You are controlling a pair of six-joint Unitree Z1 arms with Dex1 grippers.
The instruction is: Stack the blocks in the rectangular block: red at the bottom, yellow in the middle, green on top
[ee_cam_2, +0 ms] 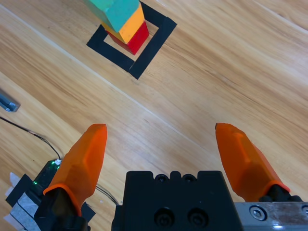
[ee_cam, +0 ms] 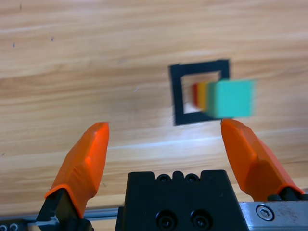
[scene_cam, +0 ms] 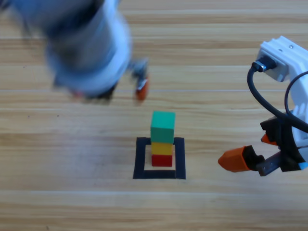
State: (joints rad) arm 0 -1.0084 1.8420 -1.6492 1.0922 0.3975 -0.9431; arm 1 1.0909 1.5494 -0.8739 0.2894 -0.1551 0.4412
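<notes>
Left claw [ee_cam: 163,139]: raised above the counter [scene_cam: 57,159], up-left of the stack, jaws wide, holding nothing.

Rectangular block [scene_cam: 140,159]: black tape outline at centre. Inside it stand the blocks, red [scene_cam: 162,160] at the bottom, yellow [scene_cam: 162,148] in the middle, green [scene_cam: 163,127] on top (green appears to sit slightly off square).

Right claw [ee_cam_2: 161,144]: near the right edge, well apart from the stack, jaws wide, empty.

Step in hand, by judgement: stack complete; retreat. Best done by lifting clear and away, never sweeping across the tower.
</notes>
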